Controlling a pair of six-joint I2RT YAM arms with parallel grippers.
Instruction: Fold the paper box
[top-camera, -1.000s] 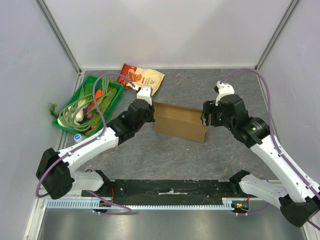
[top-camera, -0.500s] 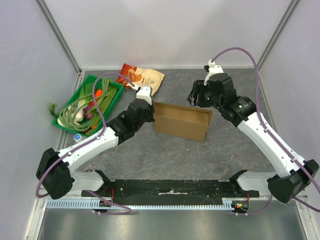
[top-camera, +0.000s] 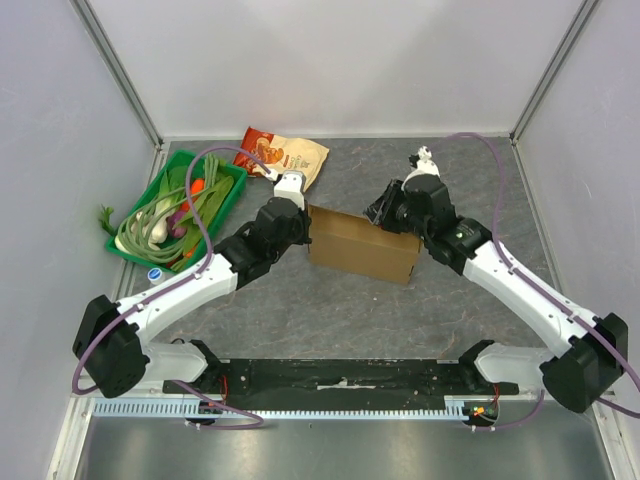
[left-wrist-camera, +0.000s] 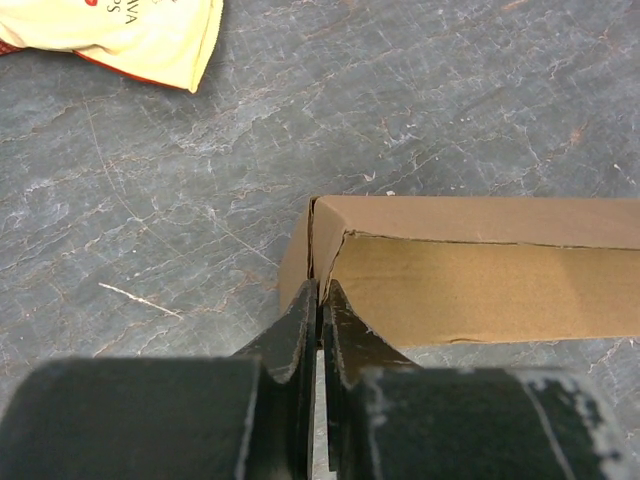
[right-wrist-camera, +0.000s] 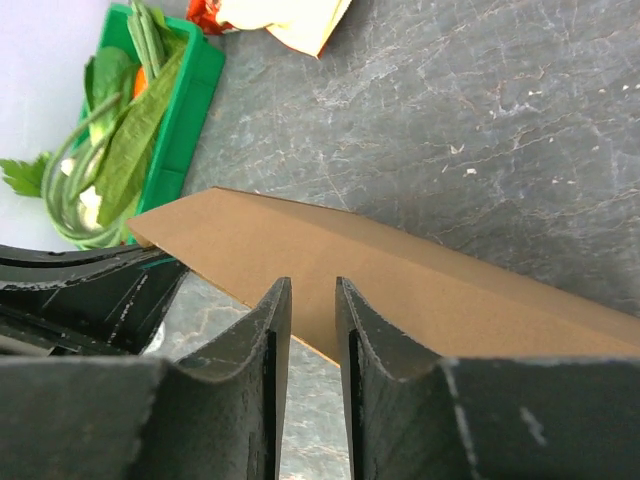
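One box (top-camera: 362, 245), one bag (top-camera: 285, 155), one tray (right-wrist-camera: 195, 95)

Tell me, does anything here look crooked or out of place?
The paper box lies askew on the table, and its left end seam gapes slightly. Leafy greens hang over the rim of the green tray.

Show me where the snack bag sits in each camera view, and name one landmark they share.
Top external: snack bag in the upper part, left of centre.
Left wrist: snack bag in the top left corner, cut off.
Right wrist: snack bag at the top edge, left of centre.
Shared landmark: the paper box, visible in all three.
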